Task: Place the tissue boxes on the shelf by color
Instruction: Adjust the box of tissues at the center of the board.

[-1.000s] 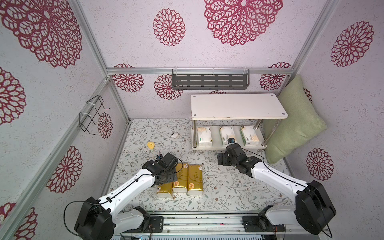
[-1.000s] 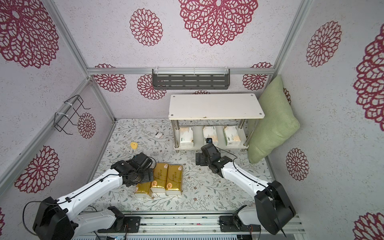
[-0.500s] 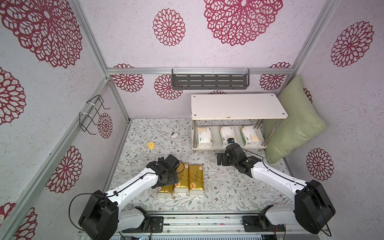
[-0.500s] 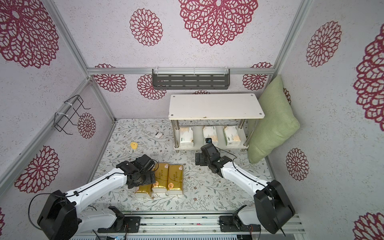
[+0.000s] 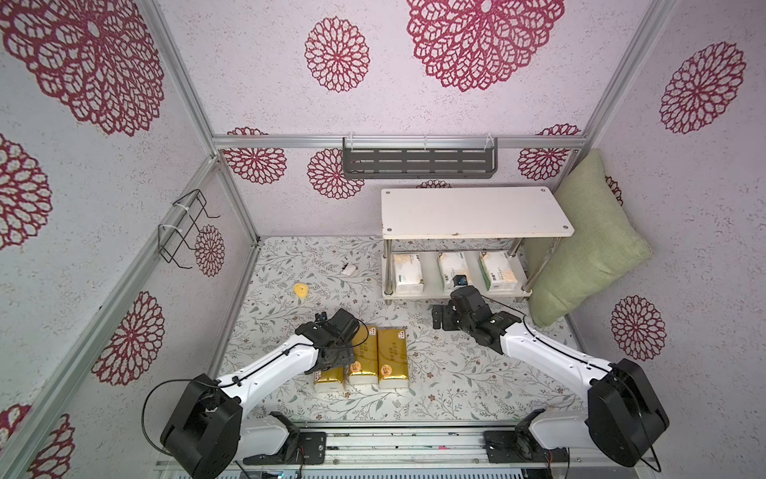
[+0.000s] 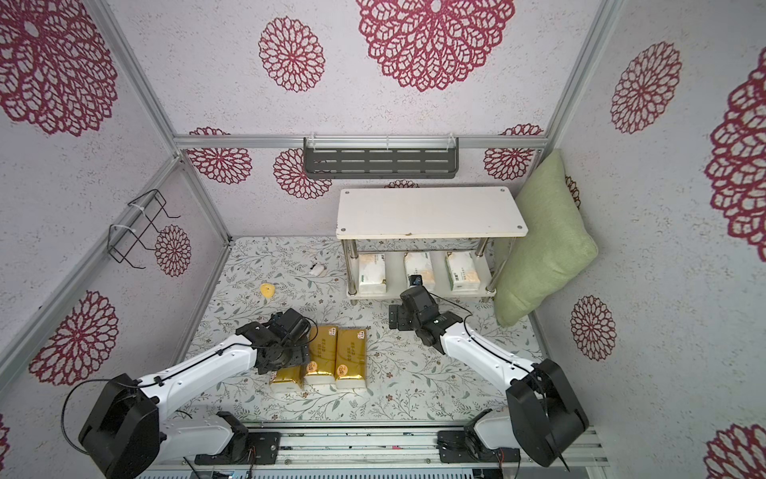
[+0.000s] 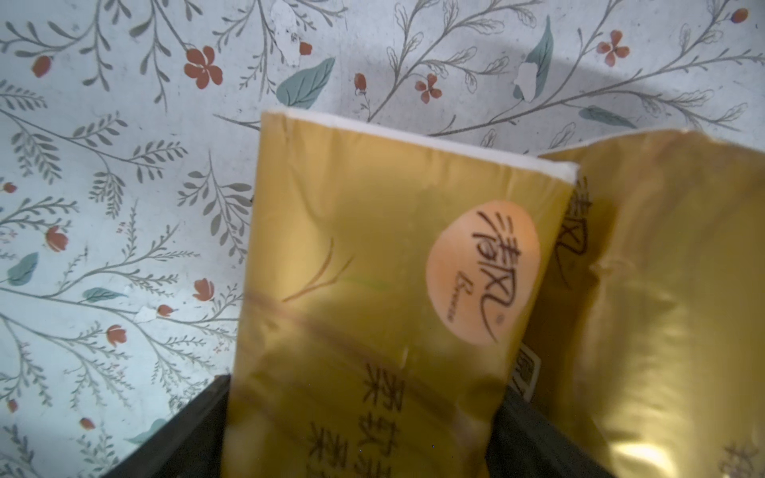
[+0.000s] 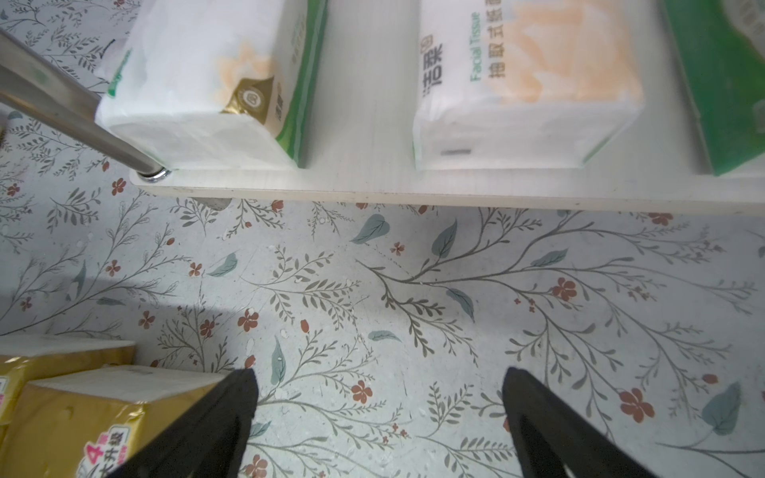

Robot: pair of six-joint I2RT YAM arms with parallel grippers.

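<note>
The floral-covered bench carries everything. At its far side stands the shelf. Its top board is bare, and its lower board already holds the three white packs side by side.

The three gold packs lie flat in a row on the bench, close to the robot's base. They are well apart from the shelf, which sits ahead of them and off to the right. Each pack's long axis runs from the robot's side toward the back wall, so each points a short white end at the shelf.

The left arm is the nearer one. The left tool sits down over the leftmost gold pack, with a dark jaw on either side of its short width. The wrist view is blurred there, so I cannot tell whether the jaws are clamped on the wrap or only straddle it.

The right tool hangs spread wide with nothing in it, over bare bench just in front of the lower board, between the shelf and the gold row.

As I judge it, the gold packs belong on the bare top board. The move would then be up, forward and to the right, with the pack kept lengthwise as it lies.
</note>
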